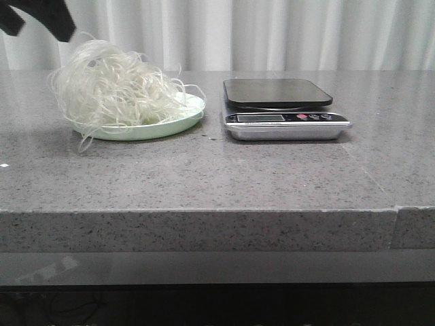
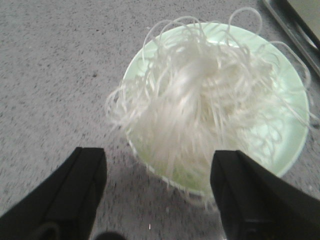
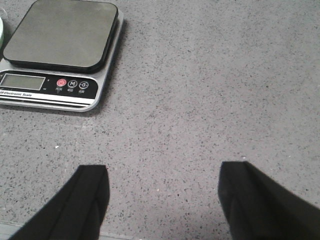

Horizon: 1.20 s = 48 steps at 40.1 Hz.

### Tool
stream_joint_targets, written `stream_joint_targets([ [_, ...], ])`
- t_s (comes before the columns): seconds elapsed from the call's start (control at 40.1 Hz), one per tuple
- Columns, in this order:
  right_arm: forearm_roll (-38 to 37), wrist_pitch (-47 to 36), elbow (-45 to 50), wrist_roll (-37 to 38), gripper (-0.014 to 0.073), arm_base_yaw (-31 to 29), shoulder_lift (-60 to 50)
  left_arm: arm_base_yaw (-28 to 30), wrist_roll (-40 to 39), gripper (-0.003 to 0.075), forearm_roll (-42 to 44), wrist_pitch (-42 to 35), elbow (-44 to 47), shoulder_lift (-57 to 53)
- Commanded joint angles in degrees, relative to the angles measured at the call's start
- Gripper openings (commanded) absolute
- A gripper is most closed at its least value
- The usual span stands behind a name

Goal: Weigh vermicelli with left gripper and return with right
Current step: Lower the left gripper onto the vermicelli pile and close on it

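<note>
The vermicelli [image 1: 115, 88] is a loose off-white tangle heaped on a pale green plate [image 1: 178, 121] at the left of the table. It also shows in the left wrist view [image 2: 200, 100], spilling over the plate [image 2: 285, 145]. My left gripper [image 1: 37, 24] hangs above and to the left of the heap. In its wrist view it [image 2: 159, 157] is open and empty, the heap just beyond its fingertips. My right gripper [image 3: 165, 172] is open and empty over bare table, to the right of the scale [image 3: 60, 35]; it is out of the front view.
A kitchen scale [image 1: 279, 102] with a dark platform and silver base stands right of the plate, nothing on it. The grey speckled table [image 1: 217, 176] ends at a front edge. A white curtain hangs behind.
</note>
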Motion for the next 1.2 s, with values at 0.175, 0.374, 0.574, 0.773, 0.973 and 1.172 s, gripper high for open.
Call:
stream_joint_targets([
  [0.175, -0.23, -3.27, -1.92, -0.45, 0.0577, -0.35, 0.25, -0.48, 0.22, 0.0450, -0.50, -3.69, -9.16, 7.77],
  [0.374, -0.23, -3.27, -1.92, -0.45, 0.0577, -0.35, 0.25, -0.48, 0.22, 0.0438, -0.98, -2.62, -10.10, 11.14],
  [0.574, -0.23, -3.27, -1.92, -0.45, 0.0577, -0.35, 0.25, -0.48, 0.22, 0.0438, -0.98, -1.43, -10.10, 12.00],
  [0.773, -0.23, -3.27, -1.92, -0.45, 0.0577, -0.35, 0.25, -0.48, 0.22, 0.0300, -0.98, -0.64, -10.10, 12.00],
  [0.973, -0.23, -3.27, -1.92, -0.45, 0.0577, -0.35, 0.25, -0.48, 0.22, 0.0149, -0.98, -0.13, -10.10, 12.00],
  [1.172, -0.23, -3.27, -1.92, -0.45, 0.0577, -0.35, 0.25, -0.48, 0.22, 0.0156, -0.98, 0.96, -10.32, 9.74],
])
